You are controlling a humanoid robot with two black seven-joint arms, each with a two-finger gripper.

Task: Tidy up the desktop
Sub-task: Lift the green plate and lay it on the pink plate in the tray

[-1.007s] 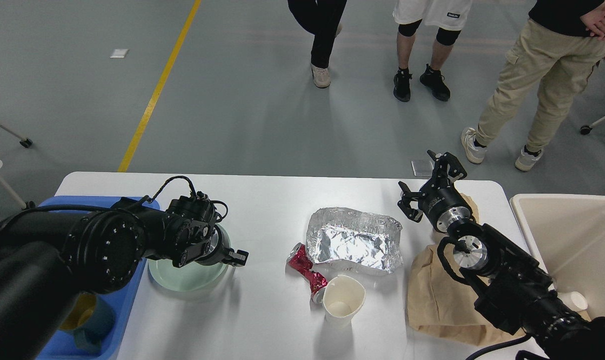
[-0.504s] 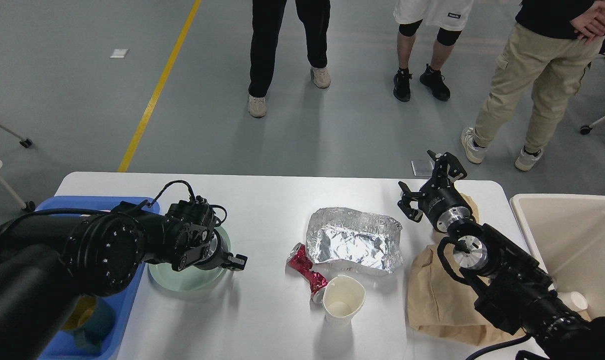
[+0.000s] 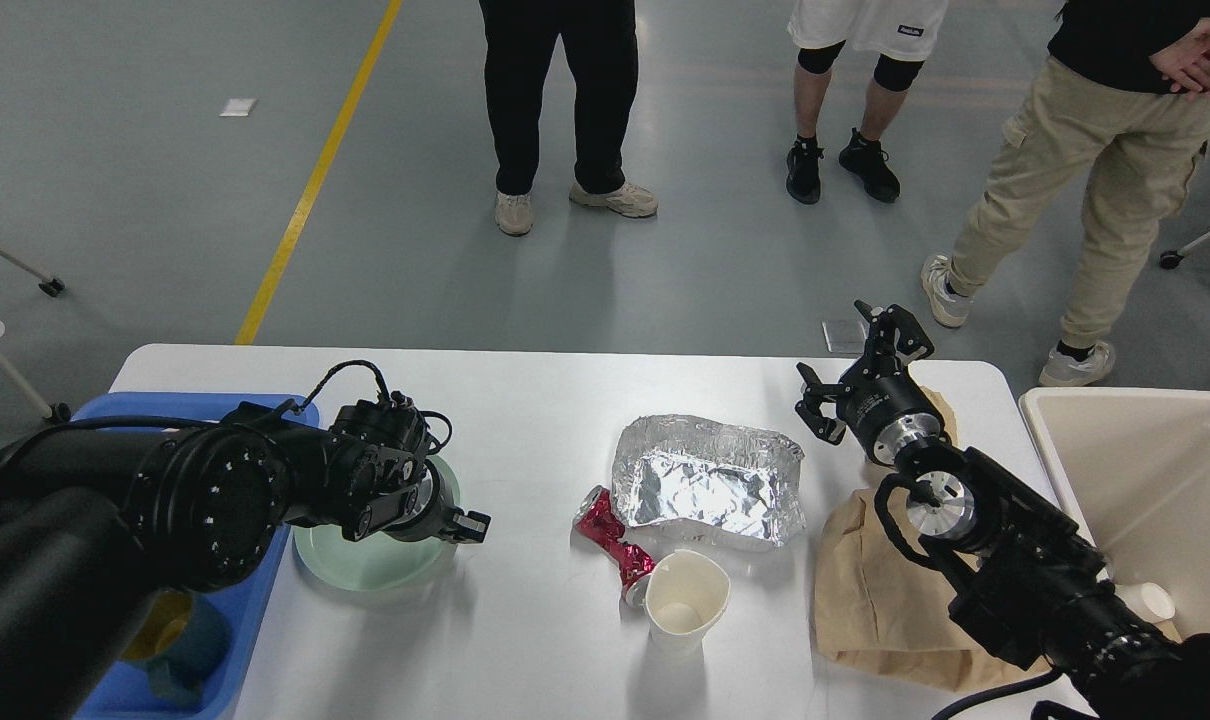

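Note:
The white desktop [image 3: 545, 390] carries a pale green bowl [image 3: 365, 565] at the left, next to a blue tray [image 3: 250, 610]. My left gripper [image 3: 465, 522] sits at the bowl's right rim and appears shut on it; one finger shows outside the rim, the other is hidden by the wrist. A crumpled foil tray [image 3: 705, 480], a crushed red can [image 3: 613, 548] and an upright white paper cup [image 3: 685, 600] lie in the middle. At the right lies a brown paper bag [image 3: 870, 600]. My right gripper [image 3: 858, 365] hangs open above the bag's far end, holding nothing.
A beige bin [image 3: 1145, 480] stands off the table's right edge, with a small white cup [image 3: 1152, 600] inside. The blue tray holds a teal and yellow cup [image 3: 170, 625]. Three people stand on the grey floor beyond the far edge.
My left gripper and the green bowl have shifted slightly left and toward me, nearer the blue tray. The right arm has not moved. A person in black stepped in behind the table.

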